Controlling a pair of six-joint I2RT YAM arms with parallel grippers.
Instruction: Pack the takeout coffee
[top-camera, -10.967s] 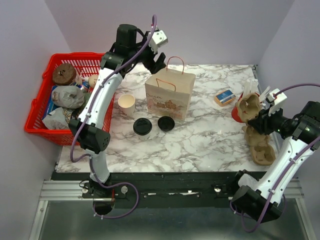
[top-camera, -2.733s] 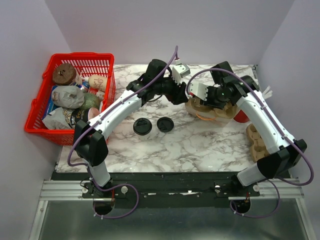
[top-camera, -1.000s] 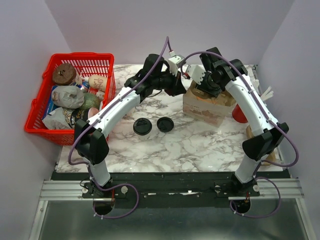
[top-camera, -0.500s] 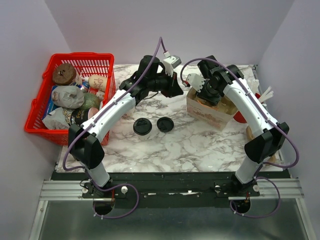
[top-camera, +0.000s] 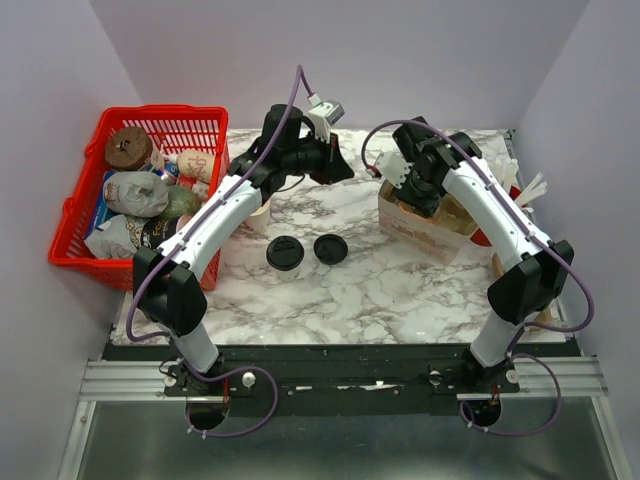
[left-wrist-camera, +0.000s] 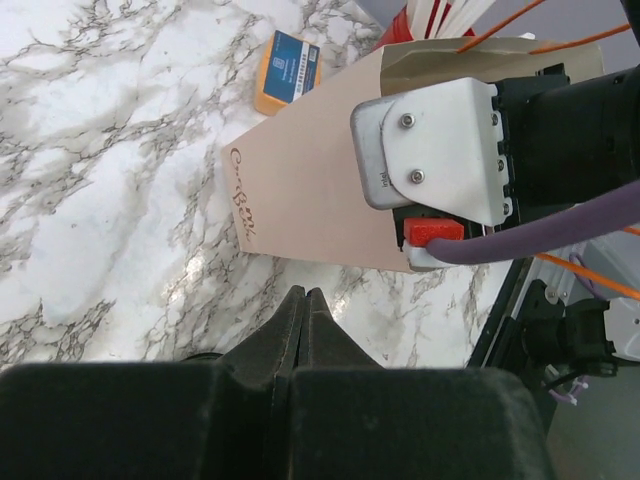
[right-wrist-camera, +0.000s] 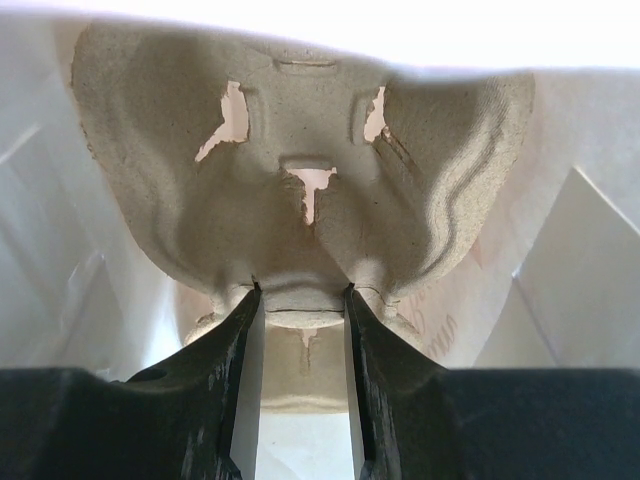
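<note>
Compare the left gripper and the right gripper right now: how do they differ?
The left gripper is shut on nothing; the right gripper grips a pulp cup carrier. The left gripper hangs over the marble table near the paper bag; the right gripper reaches inside it. Both are black.

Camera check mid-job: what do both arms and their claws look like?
Left arm and right arm: white links, black joints, purple cable along each. Left claw and right claw: black, two tapered fingers.
</note>
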